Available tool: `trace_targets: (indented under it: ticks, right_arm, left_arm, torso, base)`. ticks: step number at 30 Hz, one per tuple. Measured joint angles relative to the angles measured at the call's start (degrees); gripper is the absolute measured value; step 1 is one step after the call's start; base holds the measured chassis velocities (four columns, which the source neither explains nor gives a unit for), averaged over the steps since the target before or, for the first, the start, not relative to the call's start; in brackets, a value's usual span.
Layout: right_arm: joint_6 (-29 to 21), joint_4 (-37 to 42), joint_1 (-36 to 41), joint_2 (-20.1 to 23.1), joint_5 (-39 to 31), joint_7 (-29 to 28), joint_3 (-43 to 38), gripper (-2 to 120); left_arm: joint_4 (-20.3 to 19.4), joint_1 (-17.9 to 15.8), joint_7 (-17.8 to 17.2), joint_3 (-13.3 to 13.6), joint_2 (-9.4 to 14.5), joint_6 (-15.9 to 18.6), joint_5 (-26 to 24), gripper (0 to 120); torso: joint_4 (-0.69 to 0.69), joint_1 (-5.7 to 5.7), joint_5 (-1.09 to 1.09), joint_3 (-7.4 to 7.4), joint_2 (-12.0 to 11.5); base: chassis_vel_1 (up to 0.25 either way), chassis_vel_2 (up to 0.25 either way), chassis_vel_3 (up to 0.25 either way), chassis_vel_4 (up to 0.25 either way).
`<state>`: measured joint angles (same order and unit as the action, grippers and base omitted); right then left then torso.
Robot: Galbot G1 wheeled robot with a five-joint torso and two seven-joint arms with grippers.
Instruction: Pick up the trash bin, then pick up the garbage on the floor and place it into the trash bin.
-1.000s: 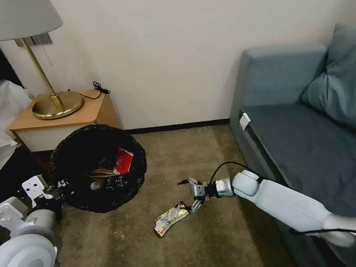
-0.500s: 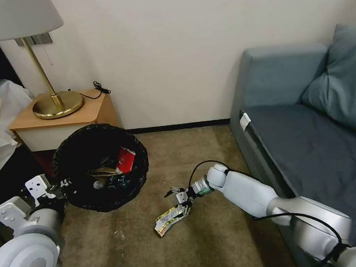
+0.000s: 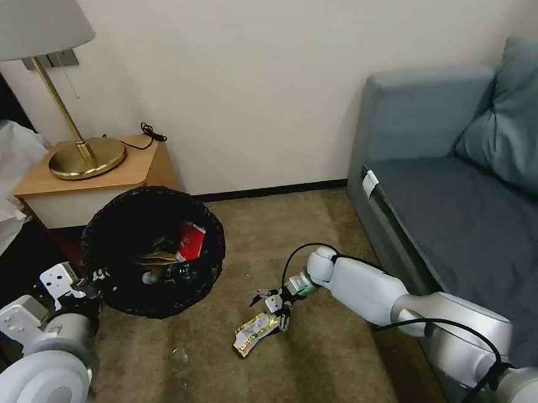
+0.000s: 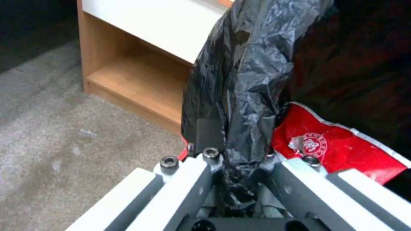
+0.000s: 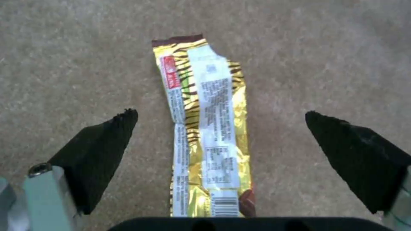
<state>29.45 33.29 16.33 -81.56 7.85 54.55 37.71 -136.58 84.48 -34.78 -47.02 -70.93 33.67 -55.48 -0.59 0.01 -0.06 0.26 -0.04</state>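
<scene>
Reaching: my right claw (image 5: 220, 134) hangs spread wide over the gold wrapper (image 5: 205, 134) on the carpet (image 5: 321, 57).
Wrapper: right under the claw, long side running along the gap between its fingers.
Bin: my left claw (image 4: 233, 149) pinches the bin (image 3: 153, 258) rim.

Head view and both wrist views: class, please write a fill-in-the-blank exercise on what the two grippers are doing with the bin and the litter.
1. The left gripper is shut on the ____ bag lining the trash bin.
2. The right gripper has its jaws ____ on either side of the yellowish-silver wrapper.
3. That wrapper lies flat on the ____.
4. The red wrapper is inside the ____.

Missing words: black; open; carpet; trash bin
</scene>
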Motion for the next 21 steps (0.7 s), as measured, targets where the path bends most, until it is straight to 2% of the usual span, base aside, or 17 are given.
trace_targets:
  ticks: [11, 21]
  right_arm:
    - [1.87, -5.13, 1.13, -3.26, 3.16, -2.15, -0.71, 100]
    - [2.99, -9.67, -0.07, -6.41, 5.58, -4.17, -2.01, 100]
  left_arm:
    - [0.01, 0.23, 0.92, 0.27, -0.57, -0.44, 0.54, 0]
    - [-0.15, 0.19, 1.18, 0.05, 0.22, -0.66, 1.06, 0]
  torso:
    - [0.00, 0.00, 0.00, 0.00, 0.00]
    - [0.00, 0.00, -0.01, 0.00, 0.00]
  base:
    - [0.000, 0.000, 0.000, 0.000]
    - [0.000, 0.000, 0.000, 0.000]
